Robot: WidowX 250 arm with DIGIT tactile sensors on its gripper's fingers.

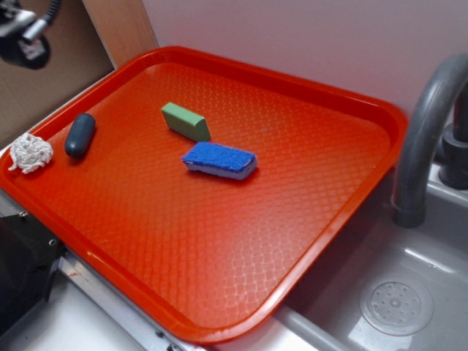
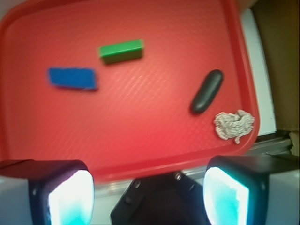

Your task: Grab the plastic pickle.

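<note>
No readable text anywhere in these shots

Checked both views: the red tray has just its embossed diamond pattern, and the pickle, green block and blue sponge carry no labels, brands or numbers.

A red tray held a dark pickle; a green block; a blue sponge; a white rag.
</note>
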